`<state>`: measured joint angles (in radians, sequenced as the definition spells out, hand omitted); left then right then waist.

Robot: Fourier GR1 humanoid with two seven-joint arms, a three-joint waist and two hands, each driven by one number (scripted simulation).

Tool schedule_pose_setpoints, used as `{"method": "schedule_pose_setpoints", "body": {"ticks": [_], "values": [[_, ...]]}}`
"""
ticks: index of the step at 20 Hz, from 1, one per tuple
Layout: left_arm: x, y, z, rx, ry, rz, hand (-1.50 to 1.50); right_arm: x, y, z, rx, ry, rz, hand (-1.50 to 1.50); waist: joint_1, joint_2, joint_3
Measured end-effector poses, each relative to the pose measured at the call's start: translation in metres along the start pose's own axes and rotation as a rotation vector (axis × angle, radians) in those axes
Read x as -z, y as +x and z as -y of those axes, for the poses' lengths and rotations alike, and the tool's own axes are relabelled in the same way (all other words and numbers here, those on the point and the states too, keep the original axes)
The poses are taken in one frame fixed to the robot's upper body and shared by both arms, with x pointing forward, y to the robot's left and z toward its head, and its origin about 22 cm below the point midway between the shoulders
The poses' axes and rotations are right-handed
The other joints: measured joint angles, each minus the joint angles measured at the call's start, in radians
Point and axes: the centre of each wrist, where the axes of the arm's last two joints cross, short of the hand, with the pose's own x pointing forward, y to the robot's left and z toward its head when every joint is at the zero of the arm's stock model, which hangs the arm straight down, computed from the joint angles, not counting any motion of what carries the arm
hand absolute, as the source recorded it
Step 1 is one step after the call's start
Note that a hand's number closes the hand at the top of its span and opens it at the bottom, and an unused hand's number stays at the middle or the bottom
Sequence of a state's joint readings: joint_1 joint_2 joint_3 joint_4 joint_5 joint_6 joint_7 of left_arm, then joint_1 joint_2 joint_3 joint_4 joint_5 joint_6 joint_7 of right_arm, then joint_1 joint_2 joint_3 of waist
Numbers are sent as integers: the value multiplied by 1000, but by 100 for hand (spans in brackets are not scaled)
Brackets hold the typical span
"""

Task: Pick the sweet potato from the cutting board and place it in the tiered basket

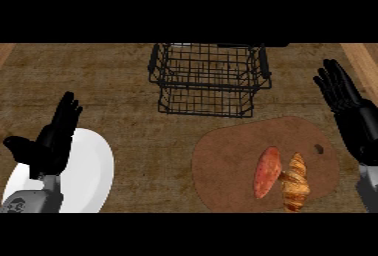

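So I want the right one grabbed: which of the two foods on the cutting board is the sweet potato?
The smooth reddish-orange sweet potato, on the left; the croissant beside it is golden and ridged.

Sweet potato (pixel 266 172): elongated, orange-red, tapered at both ends. Lies flat on the cutting board (pixel 229 160), long axis running roughly near-to-far, slightly tilted, about midway across the board and towards its near edge.

Cutting board: brown, rounded oval outline, small dark hole close to its right edge. Lies flat on the worktop, right of centre, nearer the front edge.

Tiered basket (pixel 210 80): black wire, open mesh, rectangular, upright. Stands near the worktop's far edge, about mid-width, just beyond the board's far edge. Nothing visible inside.
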<state>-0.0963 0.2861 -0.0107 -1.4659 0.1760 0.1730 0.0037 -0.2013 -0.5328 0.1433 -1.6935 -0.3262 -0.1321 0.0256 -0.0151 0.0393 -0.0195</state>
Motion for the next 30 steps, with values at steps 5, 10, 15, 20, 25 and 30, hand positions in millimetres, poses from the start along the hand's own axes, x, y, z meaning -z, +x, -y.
{"method": "schedule_pose_setpoints", "body": {"ticks": [5,10,15,20,25,30], "values": [[0,-7,20,9,-119,6,0,5,-27,-23,48,-264,-149,-150,8,-22,12],[-6,-12,41,5,-265,7,0,1,-70,-53,53,-595,-339,-150,20,-24,15],[-9,-22,54,-10,-329,-3,0,16,-68,-111,-8,-735,-274,-150,21,-34,17],[-10,-27,53,-5,-323,-10,0,25,-60,-108,-198,-674,-324,-150,6,-45,13],[-12,-30,47,6,-321,-20,0,19,-75,-89,-444,-511,-552,-150,-1,-54,5],[-10,-29,48,8,-327,-24,0,20,-72,-87,-660,-294,-795,-150,2,-58,2]]}}
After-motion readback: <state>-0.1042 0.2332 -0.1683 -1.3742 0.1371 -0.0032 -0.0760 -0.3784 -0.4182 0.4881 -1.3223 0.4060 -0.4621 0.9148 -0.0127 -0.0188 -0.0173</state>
